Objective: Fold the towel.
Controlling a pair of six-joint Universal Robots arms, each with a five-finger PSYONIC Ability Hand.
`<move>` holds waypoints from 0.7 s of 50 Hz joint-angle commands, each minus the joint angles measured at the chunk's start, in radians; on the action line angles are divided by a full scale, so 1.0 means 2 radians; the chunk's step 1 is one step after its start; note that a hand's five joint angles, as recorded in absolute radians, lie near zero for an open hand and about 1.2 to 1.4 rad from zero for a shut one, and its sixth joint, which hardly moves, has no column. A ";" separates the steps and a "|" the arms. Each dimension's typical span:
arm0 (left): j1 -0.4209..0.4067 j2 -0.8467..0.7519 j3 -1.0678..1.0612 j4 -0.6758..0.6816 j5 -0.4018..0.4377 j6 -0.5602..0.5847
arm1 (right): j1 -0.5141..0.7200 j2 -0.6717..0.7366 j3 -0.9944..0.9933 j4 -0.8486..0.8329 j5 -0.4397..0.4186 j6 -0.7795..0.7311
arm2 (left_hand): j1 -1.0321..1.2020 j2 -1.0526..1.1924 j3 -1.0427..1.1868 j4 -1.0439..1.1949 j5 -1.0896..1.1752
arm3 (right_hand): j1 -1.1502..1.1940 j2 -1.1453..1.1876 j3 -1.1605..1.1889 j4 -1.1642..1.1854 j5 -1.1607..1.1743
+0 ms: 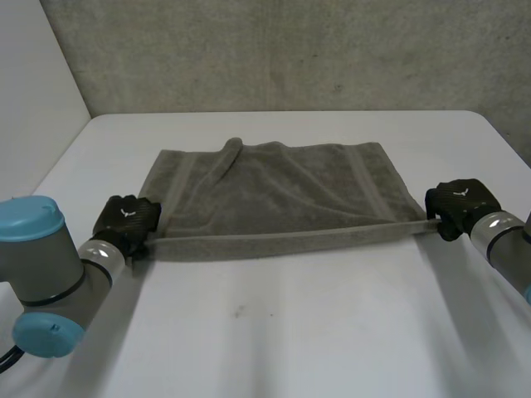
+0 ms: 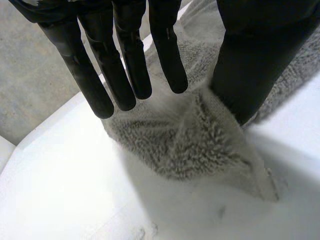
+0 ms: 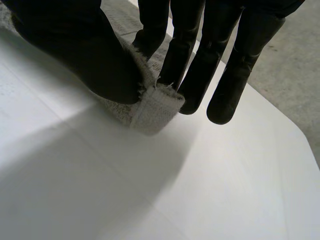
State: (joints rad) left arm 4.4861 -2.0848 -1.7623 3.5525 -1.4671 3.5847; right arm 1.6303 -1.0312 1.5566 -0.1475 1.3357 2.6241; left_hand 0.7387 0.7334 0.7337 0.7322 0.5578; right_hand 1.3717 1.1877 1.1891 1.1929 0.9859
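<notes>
A grey towel [image 1: 282, 195] lies on the white table [image 1: 290, 332], its near edge stretched in a straight line between my two hands. My left hand [image 1: 124, 217] is at the near left corner. In the left wrist view its fingers [image 2: 125, 75] are straight and stand apart from the thumb [image 2: 250, 65], and the towel corner [image 2: 195, 145] is held off the table between them. My right hand [image 1: 460, 201] is at the near right corner. There the thumb [image 3: 90, 55] and a finger pinch the towel's hemmed corner [image 3: 155, 107] just above the table.
A grey wall [image 1: 290, 50] rises behind the table's far edge. The table's right edge runs close beside my right hand. A wide bare strip of table lies in front of the towel, with a small dark speck [image 1: 238, 313] on it.
</notes>
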 commanded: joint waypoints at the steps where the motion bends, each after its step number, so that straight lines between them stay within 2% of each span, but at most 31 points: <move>1: 0.004 -0.001 -0.003 -0.001 -0.003 0.001 | -0.002 -0.001 0.001 0.000 0.002 0.000 | 0.063 0.066 0.066 0.066 0.066 | 0.012 0.104 0.104 0.102 0.118; 4: 0.006 -0.001 -0.005 -0.002 -0.004 0.001 | -0.002 -0.001 0.001 0.002 0.002 0.000 | 0.119 0.122 0.122 0.122 0.122 | 0.012 0.104 0.104 0.102 0.118; 5: 0.007 0.000 -0.005 -0.004 -0.005 0.001 | -0.001 -0.001 0.002 0.004 0.002 0.000 | 0.279 0.282 0.281 0.282 0.282 | 0.012 0.104 0.104 0.102 0.118; 6: 0.010 0.004 -0.009 -0.004 -0.005 0.001 | 0.001 -0.002 0.002 0.005 0.002 0.000 | 0.328 0.331 0.331 0.332 0.331 | 0.012 0.104 0.104 0.102 0.118; 12: 0.013 0.035 -0.026 -0.007 -0.009 0.003 | 0.003 -0.014 0.006 0.016 0.001 -0.004 | 0.329 0.331 0.331 0.332 0.332 | 0.012 0.104 0.104 0.102 0.118; 18: 0.007 0.107 -0.066 -0.027 -0.010 0.012 | 0.003 -0.062 0.014 0.091 -0.002 -0.053 | 0.329 0.331 0.331 0.332 0.332 | 0.012 0.104 0.104 0.102 0.118; 20: 0.005 0.132 -0.078 -0.043 -0.010 0.017 | -0.002 -0.087 0.025 0.153 -0.010 -0.092 | 0.329 0.331 0.331 0.332 0.332 | 0.012 0.104 0.104 0.102 0.118; 23: 0.003 0.211 -0.116 -0.103 -0.010 0.045 | -0.004 -0.111 0.042 0.197 -0.011 -0.122 | 0.329 0.331 0.331 0.332 0.332 | 0.012 0.104 0.104 0.102 0.118; 26: 0.003 0.233 -0.127 -0.121 -0.010 0.057 | -0.006 -0.126 0.052 0.213 -0.011 -0.132 | 0.329 0.331 0.331 0.332 0.332 | 0.012 0.104 0.104 0.102 0.118; 28: 0.002 0.276 -0.144 -0.152 -0.009 0.075 | -0.011 -0.167 0.069 0.236 -0.011 -0.142 | 0.329 0.331 0.331 0.332 0.332 | 0.012 0.104 0.104 0.102 0.118; 35: 0.003 0.353 -0.168 -0.215 -0.006 0.086 | -0.036 -0.227 0.097 0.280 -0.027 -0.164 | 0.329 0.331 0.331 0.332 0.332 | 0.012 0.104 0.104 0.102 0.118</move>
State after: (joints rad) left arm 4.4898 -1.5081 -2.0584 3.2310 -1.4849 3.7359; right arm 1.5995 -1.3871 1.7046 0.3445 1.3103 2.3291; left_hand 1.1581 1.2178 1.2159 1.2165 1.0145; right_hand 1.3718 1.1878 1.1891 1.1960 0.9912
